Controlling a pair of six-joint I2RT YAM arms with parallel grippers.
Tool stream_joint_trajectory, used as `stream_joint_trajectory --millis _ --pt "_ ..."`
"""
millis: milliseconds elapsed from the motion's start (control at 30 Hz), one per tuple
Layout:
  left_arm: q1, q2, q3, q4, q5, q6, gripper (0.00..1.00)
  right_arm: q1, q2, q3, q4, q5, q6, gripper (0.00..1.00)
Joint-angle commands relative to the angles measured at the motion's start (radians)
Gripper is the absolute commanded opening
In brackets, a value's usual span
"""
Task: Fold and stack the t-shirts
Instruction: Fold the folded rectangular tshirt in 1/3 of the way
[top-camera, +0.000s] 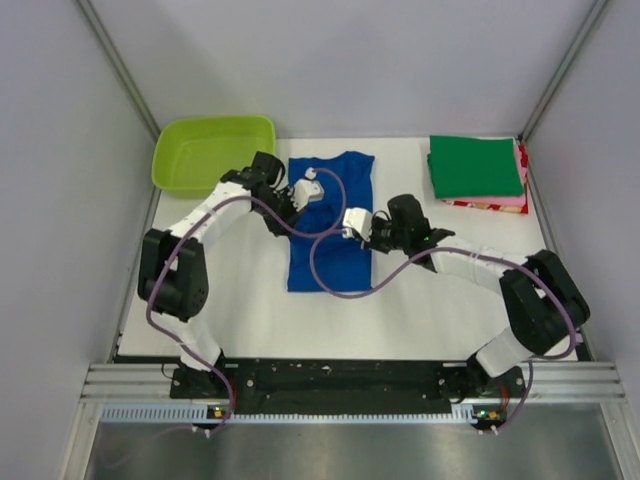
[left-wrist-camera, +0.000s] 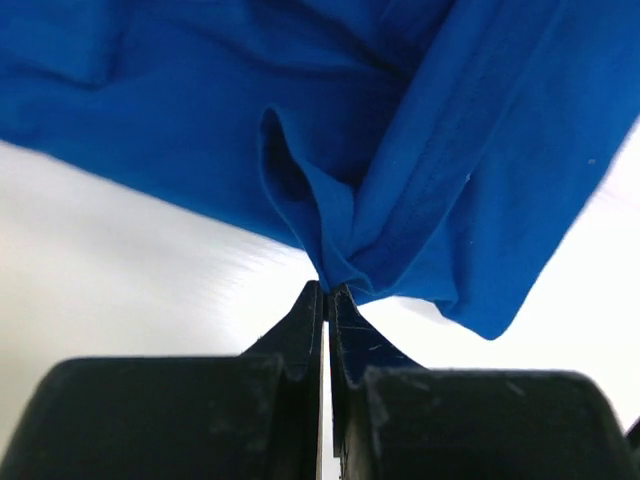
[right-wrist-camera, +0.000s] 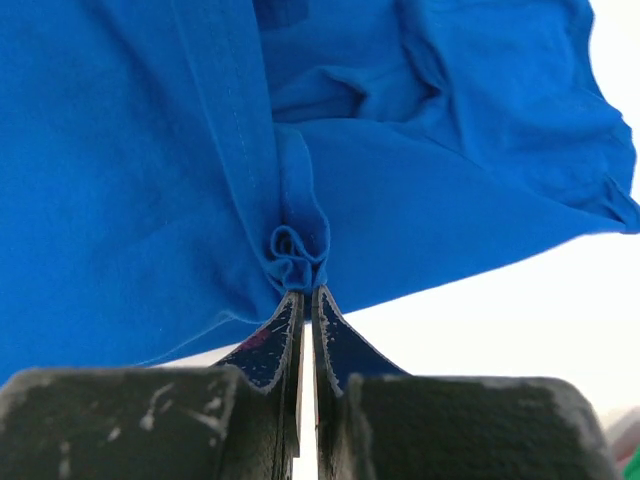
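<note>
The royal-blue t-shirt (top-camera: 345, 180) is lying folded lengthwise mid-surface (top-camera: 250, 300). The left claw (left-wrist-camera: 327, 288) is pinching a bunch of its left edge, and the right claw (right-wrist-camera: 305, 292) is pinching its right edge. The folded green shirt (top-camera: 475, 165) is topping a stack at the far right, and a lime tub (top-camera: 165, 165) is sitting far left.

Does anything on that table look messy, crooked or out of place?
Nothing spilled or damaged. The blue t-shirt is bunched where the left gripper and right gripper pinch it, jaws shut. The pink shirt and red shirt poke out from under the green shirt.
</note>
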Motion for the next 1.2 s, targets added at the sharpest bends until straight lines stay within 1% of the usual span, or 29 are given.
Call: stream_joint_trajectory --millis 0,100,233,400,567,667,767,800,867,900,967,1000,1100,1167 --pt "0.060 0.096 0.130 0.044 -0.024 -0.098 0.00 -0.059 0.070 0.100 0.125 0.015 0.001 0.00" --pt "0.060 0.147 0.180 0.063 -0.043 -0.099 0.00 -0.076 0.115 0.135 0.122 0.000 -0.019 0.00" --pt "0.060 0.205 0.228 0.076 -0.082 -0.099 0.00 -0.086 0.169 0.175 0.096 0.038 -0.044 0.00" --pt "0.060 0.265 0.276 0.087 -0.100 -0.096 0.00 -0.099 0.193 0.188 0.089 0.080 -0.045 0.00" --pt "0.060 0.310 0.311 0.102 -0.149 -0.102 0.00 -0.101 0.204 0.189 0.083 0.100 -0.053 0.00" --pt "0.060 0.339 0.341 0.115 -0.180 -0.115 0.00 -0.103 0.229 0.197 0.102 0.123 -0.029 0.00" --pt "0.060 0.383 0.400 0.122 -0.243 -0.136 0.14 -0.109 0.279 0.232 0.117 0.161 0.020 0.00" --pt "0.060 0.395 0.423 0.122 -0.263 -0.147 0.18 -0.115 0.302 0.249 0.126 0.197 0.053 0.04" --pt "0.060 0.411 0.482 0.113 -0.296 -0.164 0.26 -0.133 0.344 0.290 0.128 0.291 0.111 0.15" --pt "0.060 0.411 0.502 0.104 -0.298 -0.168 0.29 -0.142 0.351 0.307 0.110 0.314 0.126 0.19" --pt "0.060 0.391 0.518 0.087 -0.277 -0.164 0.35 -0.153 0.330 0.318 0.088 0.330 0.140 0.23" --pt "0.060 0.374 0.512 0.084 -0.261 -0.159 0.37 -0.156 0.307 0.307 0.091 0.330 0.143 0.27" --pt "0.058 0.302 0.469 0.076 -0.189 -0.128 0.39 -0.156 0.217 0.267 0.089 0.264 0.145 0.43" --pt "0.057 0.241 0.417 0.063 -0.114 -0.086 0.38 -0.152 0.148 0.235 0.038 0.152 0.124 0.50"
